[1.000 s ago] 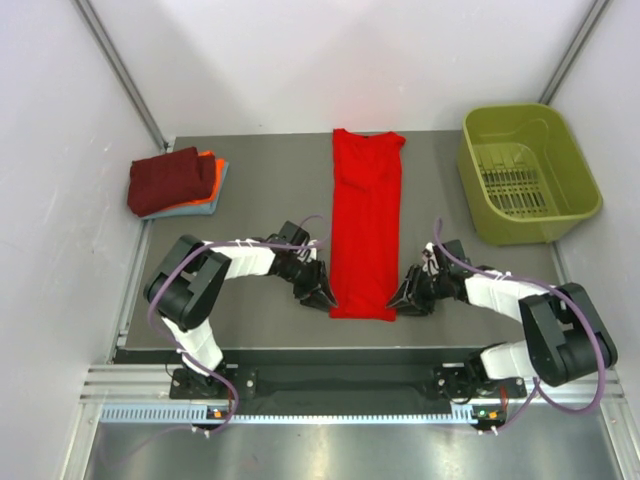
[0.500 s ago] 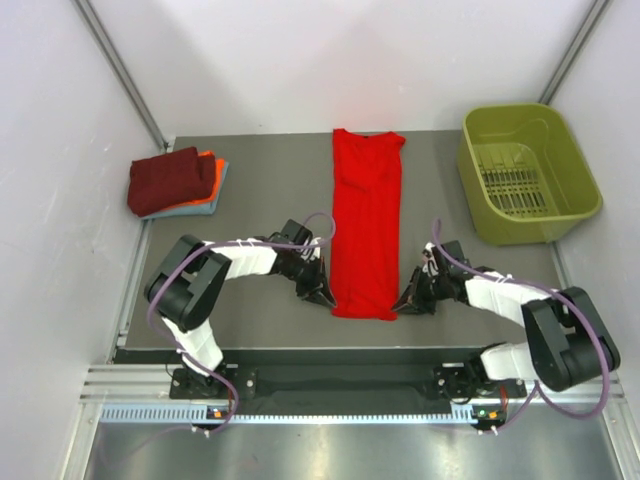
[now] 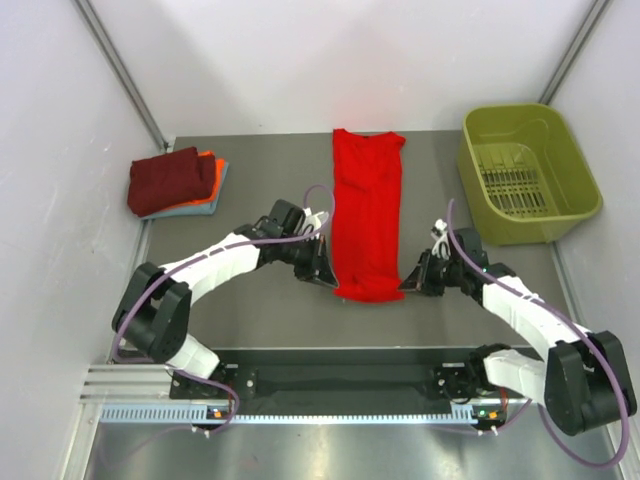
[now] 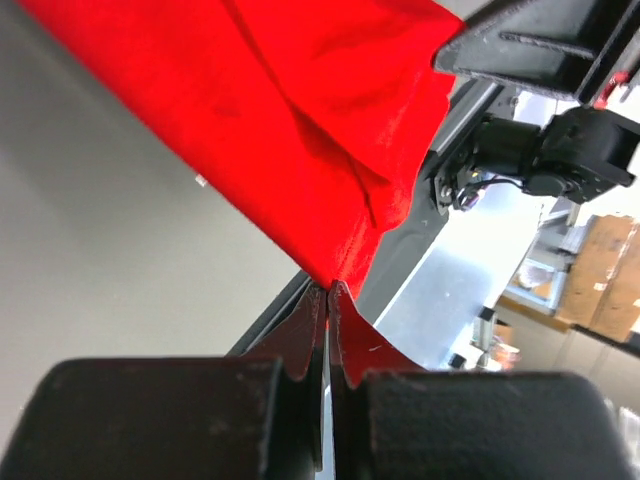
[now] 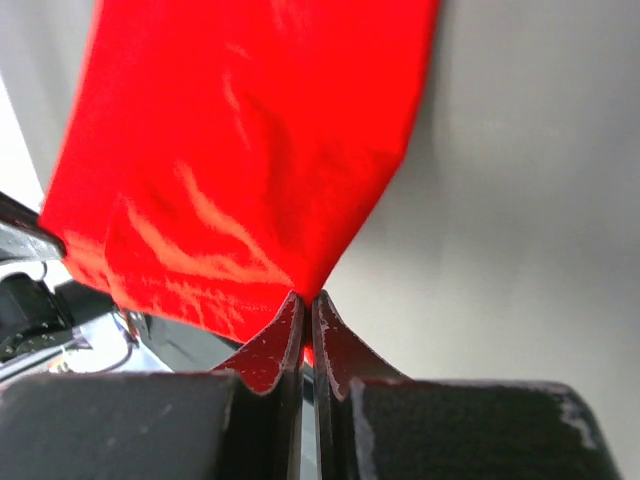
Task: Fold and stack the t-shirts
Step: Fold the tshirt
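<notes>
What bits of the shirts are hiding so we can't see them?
- Top view: the grey-blue t-shirt is mostly hidden under the maroon t-shirt and orange t-shirt.
- Wrist views: the red t-shirt has its near corners buried inside the shut jaws; its collar end is cut off by the picture edge.

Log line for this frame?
left gripper: shut on red t-shirt hem corner | right gripper: shut on opposite hem corner | folded stack: far left

Narrow lengthwise-folded red t-shirt (image 3: 368, 215) centre, near hem apparently lifted; folded stack (image 3: 175, 180) far-left.
</notes>
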`<control>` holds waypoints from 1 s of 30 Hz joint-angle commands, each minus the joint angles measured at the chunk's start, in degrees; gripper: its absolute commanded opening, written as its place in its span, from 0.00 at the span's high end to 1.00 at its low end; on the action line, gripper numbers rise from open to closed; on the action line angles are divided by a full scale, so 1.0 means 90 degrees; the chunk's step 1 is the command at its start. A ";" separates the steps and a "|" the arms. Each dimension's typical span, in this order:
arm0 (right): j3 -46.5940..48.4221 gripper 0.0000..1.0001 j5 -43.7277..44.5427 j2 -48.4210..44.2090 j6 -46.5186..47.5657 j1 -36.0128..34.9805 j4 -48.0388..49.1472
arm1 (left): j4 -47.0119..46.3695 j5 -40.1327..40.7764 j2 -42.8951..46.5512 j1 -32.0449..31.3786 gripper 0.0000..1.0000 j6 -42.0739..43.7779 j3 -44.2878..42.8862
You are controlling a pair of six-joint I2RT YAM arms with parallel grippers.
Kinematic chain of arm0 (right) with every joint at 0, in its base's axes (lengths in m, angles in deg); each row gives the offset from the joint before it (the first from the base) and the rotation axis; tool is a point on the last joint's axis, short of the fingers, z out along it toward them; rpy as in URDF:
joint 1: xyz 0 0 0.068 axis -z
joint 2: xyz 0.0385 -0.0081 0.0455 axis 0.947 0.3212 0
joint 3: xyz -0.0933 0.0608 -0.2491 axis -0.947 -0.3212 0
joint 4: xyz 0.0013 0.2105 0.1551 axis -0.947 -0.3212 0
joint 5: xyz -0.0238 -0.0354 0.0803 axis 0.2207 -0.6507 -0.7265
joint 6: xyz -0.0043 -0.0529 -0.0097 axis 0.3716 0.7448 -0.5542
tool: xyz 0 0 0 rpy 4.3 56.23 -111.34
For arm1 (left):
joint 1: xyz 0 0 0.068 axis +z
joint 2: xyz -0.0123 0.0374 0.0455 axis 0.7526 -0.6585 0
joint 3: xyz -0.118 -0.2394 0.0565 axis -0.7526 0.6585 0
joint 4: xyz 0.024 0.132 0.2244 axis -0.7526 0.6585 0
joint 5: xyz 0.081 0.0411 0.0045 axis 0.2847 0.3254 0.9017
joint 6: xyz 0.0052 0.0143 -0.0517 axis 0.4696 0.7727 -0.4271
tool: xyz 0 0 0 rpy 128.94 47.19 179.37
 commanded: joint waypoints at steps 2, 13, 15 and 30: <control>0.0924 1.00 0.0048 -0.0089 0.0546 0.0311 -0.0205 | 0.0380 0.0011 0.0391 0.0013 1.00 0.0744 -0.0684; 0.3200 1.00 0.0087 0.1726 0.0956 0.0507 0.0391 | 0.0506 -0.0008 -0.0983 0.0774 1.00 0.1232 -0.2527; 0.3319 1.00 0.0087 0.1991 0.0947 0.0556 0.0537 | 0.0497 -0.0106 -0.1511 0.0999 1.00 0.1242 -0.2872; 0.5359 1.00 -0.0049 0.4801 0.1016 0.0780 0.1260 | 0.1250 -0.0340 -0.4695 0.1468 1.00 0.1389 -0.6875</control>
